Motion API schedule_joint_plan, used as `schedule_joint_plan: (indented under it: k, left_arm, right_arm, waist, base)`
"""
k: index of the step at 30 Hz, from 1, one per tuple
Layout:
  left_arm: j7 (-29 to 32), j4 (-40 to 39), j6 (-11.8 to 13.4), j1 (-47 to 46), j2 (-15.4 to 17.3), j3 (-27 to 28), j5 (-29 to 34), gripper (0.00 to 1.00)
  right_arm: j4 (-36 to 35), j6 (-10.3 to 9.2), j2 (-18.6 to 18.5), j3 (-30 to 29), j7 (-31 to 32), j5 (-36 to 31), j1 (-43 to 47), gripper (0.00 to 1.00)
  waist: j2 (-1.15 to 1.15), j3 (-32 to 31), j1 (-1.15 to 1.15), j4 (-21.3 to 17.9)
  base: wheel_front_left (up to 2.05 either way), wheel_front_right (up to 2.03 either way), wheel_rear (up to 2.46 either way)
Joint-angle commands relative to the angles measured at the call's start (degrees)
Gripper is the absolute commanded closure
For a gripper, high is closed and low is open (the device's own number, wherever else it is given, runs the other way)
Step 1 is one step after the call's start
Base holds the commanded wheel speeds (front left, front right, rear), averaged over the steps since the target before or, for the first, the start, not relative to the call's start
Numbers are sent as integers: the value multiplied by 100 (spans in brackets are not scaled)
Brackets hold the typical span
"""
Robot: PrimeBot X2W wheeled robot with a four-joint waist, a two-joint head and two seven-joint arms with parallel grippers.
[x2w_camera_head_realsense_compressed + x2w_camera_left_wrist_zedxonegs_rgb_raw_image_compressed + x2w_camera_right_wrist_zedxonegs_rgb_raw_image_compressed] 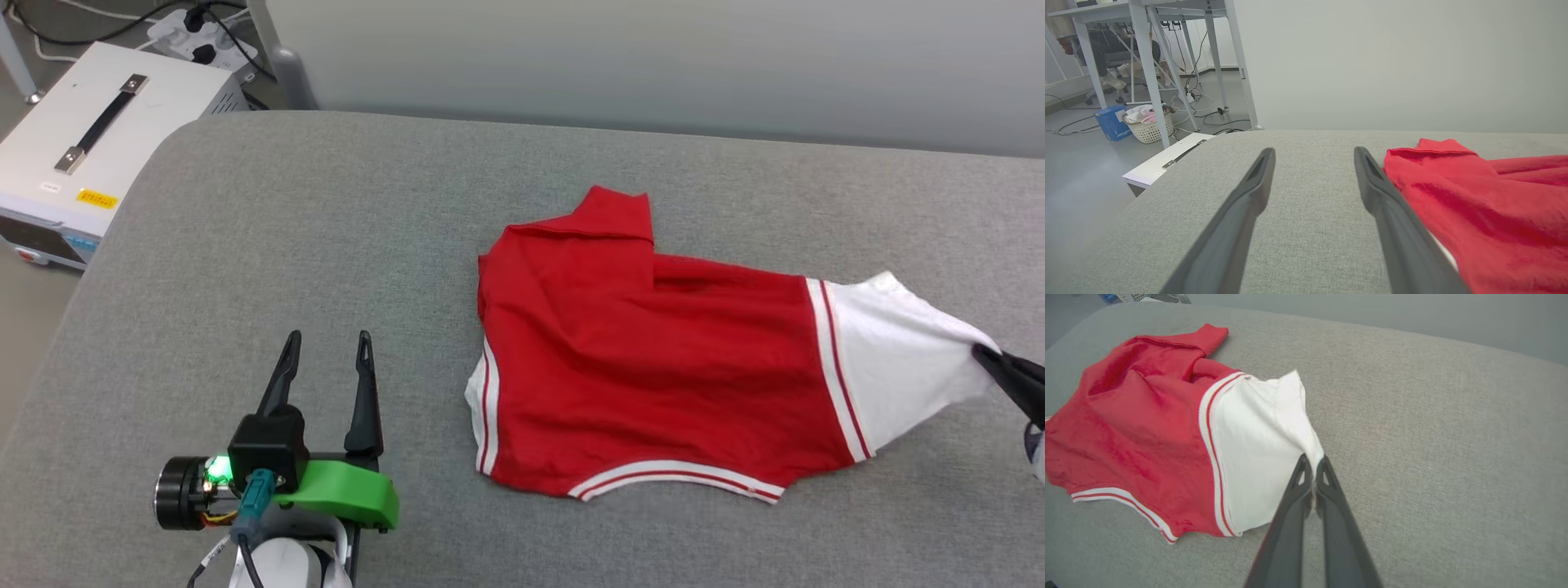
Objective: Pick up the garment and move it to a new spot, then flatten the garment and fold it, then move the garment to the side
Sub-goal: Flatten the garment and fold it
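Note:
The garment [645, 359], a red T-shirt with white sleeves and striped trim, lies crumpled on the grey padded table [326, 229], right of centre. My right gripper [984, 355] at the right edge is shut on the edge of its white sleeve [898, 359]; in the right wrist view the two fingers pinch the sleeve fabric [1265, 437] at the gripper [1312, 461]. My left gripper [326, 339] stands open over bare table, left of the garment. Seen from the left wrist, the gripper [1312, 157] has nothing between its fingers and the garment [1486, 204] lies just right of them.
A white box with a black handle [90, 139] stands on the floor past the table's left corner, with a power strip and cables [204, 37] behind it. A grey wall runs along the table's far edge. Desk legs and a basket [1147, 122] stand farther off.

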Motion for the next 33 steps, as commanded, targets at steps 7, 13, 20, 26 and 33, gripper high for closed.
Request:
schedule_joint_plan:
  k: [7, 13, 20, 26, 33]
  left_arm:
    - [-33, 61, -64, 105, -27, 13, 89, 0]
    - [-33, 115, -100, 65, -32, -9, 114, 0]
    - [-33, 173, -97, -21, -40, -23, 113, 0]
    - [-33, 254, -100, -22, -28, 24, 108, 0]
    - [-33, 262, -185, -70, 90, 94, 127, 0]
  right_arm:
    - [605, -3, 61, -1130, 195, 79, 1061, 100]
    - [1464, -3, 199, -1769, 417, -35, 1514, 100]
    - [2487, -3, 662, -2071, 485, -203, 1609, 100]
    - [2672, -3, 935, -2086, 80, -426, 1431, 0]
    - [2153, -3, 939, -2156, -877, -1039, 1282, 0]
  waist:
    - [0, -60, 0, -135]
    - [0, 32, 0, -81]
    - [0, 192, 0, 6]
    - [0, 98, 0, -24]
    - [0, -108, 0, -119]
  base:
    - [0, 0, 0]
    - [0, 0, 0]
    - [0, 0, 0]
    - [0, 0, 0]
    - [0, 0, 0]
